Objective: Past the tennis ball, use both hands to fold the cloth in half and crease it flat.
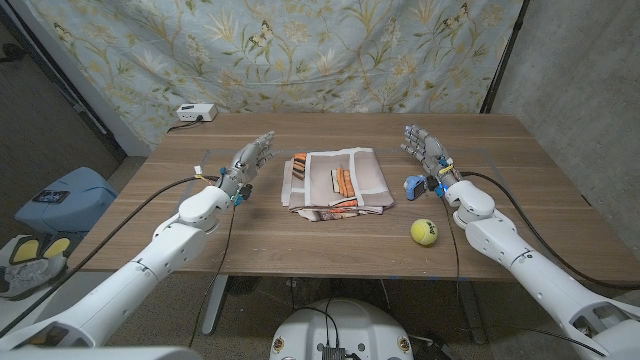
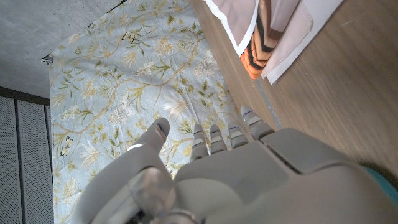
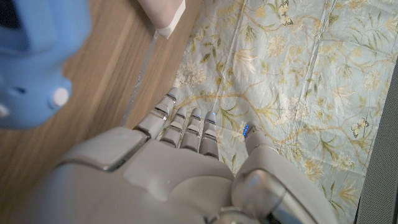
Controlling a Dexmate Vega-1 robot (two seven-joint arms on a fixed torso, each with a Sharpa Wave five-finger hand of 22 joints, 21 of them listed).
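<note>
The soft cream cloth with orange and brown stripes (image 1: 336, 181) lies folded in a rumpled square on the wooden table (image 1: 520, 150). Just left of the cloth my left hand (image 1: 247, 162) is released, holding nothing. Right of it, my right hand (image 1: 426, 150) is likewise released. The fuzzy yellow tennis ball (image 1: 424, 232) sits nearer me, right of the cloth.
</note>
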